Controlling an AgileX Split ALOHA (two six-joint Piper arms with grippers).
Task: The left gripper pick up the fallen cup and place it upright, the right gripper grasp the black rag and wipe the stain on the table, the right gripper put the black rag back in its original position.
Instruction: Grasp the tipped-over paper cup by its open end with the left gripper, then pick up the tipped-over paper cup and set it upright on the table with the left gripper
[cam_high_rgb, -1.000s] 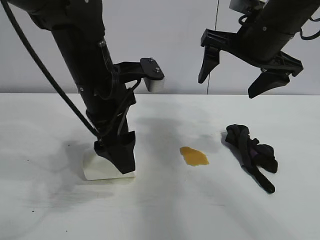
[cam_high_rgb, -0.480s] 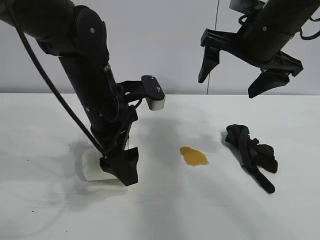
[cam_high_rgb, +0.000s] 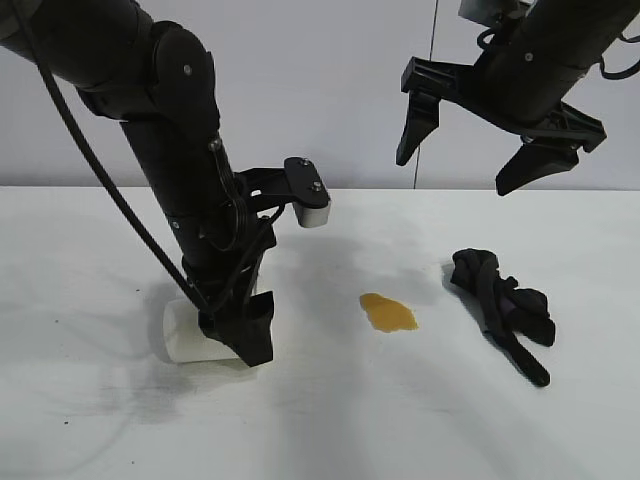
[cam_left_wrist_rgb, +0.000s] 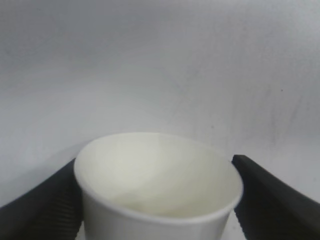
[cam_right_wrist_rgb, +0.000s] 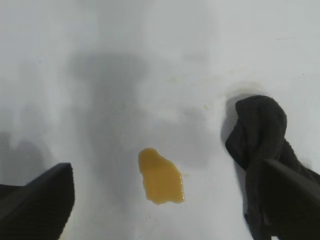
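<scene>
White paper cup (cam_high_rgb: 190, 335) lies on its side at left; amber stain (cam_high_rgb: 388, 312) at centre; bunched black rag (cam_high_rgb: 503, 308) at right of white table (cam_high_rgb: 330, 420).

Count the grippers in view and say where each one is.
2. The left gripper is down at the table, its fingers straddling the fallen cup. The right gripper hangs open in the air above the black rag.

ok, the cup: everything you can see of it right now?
The cup is plain white paper, tapered, with a rolled rim. It lies on its side on the table, left of the stain. The left claw is down over it, a finger at each side of the rim. The inside looks empty. Actual contact can't be confirmed.
</scene>
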